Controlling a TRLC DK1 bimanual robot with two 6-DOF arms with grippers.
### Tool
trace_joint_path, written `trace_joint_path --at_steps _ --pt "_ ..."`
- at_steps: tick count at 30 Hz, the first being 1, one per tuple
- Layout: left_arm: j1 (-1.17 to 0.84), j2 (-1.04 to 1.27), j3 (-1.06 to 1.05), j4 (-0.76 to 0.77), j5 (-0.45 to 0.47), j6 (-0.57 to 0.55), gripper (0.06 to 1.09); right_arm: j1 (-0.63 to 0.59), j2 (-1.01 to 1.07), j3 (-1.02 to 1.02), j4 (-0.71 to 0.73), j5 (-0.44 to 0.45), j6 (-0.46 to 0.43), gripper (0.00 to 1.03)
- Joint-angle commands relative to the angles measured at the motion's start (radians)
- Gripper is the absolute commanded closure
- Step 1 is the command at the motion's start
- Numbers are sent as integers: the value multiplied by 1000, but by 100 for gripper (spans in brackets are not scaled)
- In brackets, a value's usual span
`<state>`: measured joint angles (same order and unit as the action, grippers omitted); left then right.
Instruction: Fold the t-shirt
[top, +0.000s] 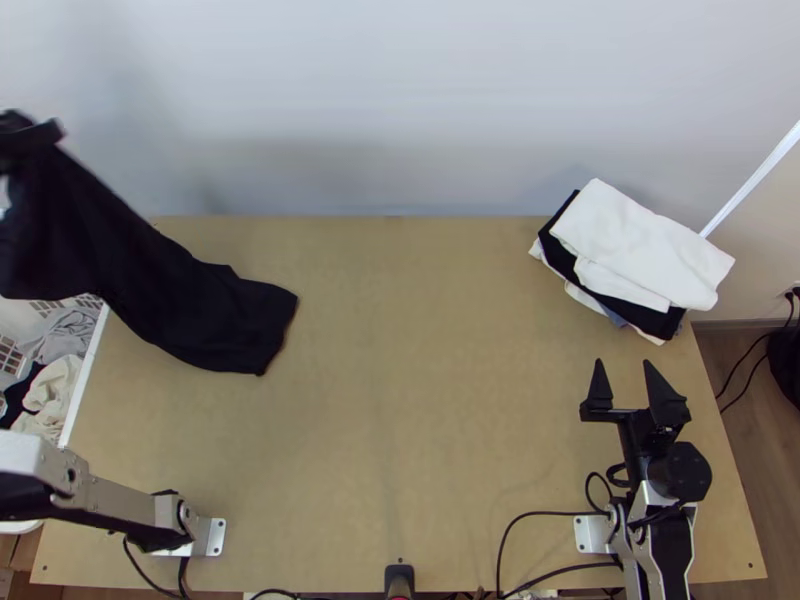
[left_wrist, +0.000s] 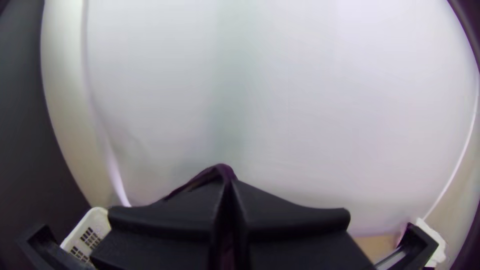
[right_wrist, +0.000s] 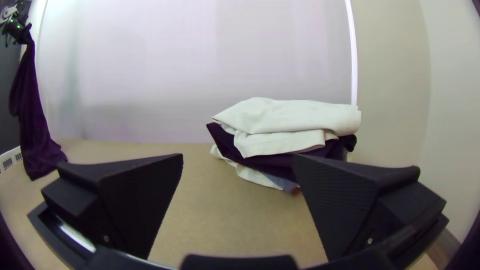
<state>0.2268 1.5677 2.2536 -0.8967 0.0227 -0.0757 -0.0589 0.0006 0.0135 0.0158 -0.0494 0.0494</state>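
Note the black t-shirt at the left part of the table, drawn into a long, loosely bunched length, suspended by the upper portion from the closed-up left gripper above and beyond the left edge, and resting at the lower end on the tabletop. Note the right gripper above the near right part of the table, set wide and holding nothing. Refer to the far right corner of the table for the stack of folded cloths, white over black, and to just beside the left edge for the white basket with loose grey, cream and dark cloths.
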Motion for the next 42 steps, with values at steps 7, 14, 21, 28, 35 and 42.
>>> trace_joint_path --at_steps 7,14,21,28,35,42 --pt "-480 -64 -34 -41 -70 -210 105 10 -2 -6 -16 5 10 4" --pt "-756 11 -120 -44 -102 -331 105 10 -2 -6 -16 5 10 4" --pt "-929 155 -161 -27 -109 -395 105 10 -2 -6 -16 6 10 4" --pt "-1078 322 -170 65 -109 -404 105 10 -2 -6 -16 5 10 4" --pt "-1195 471 -111 176 -98 -400 105 10 -2 -6 -16 5 10 4" --pt "-1288 410 -40 182 -43 -430 105 10 -2 -6 -16 5 10 4"
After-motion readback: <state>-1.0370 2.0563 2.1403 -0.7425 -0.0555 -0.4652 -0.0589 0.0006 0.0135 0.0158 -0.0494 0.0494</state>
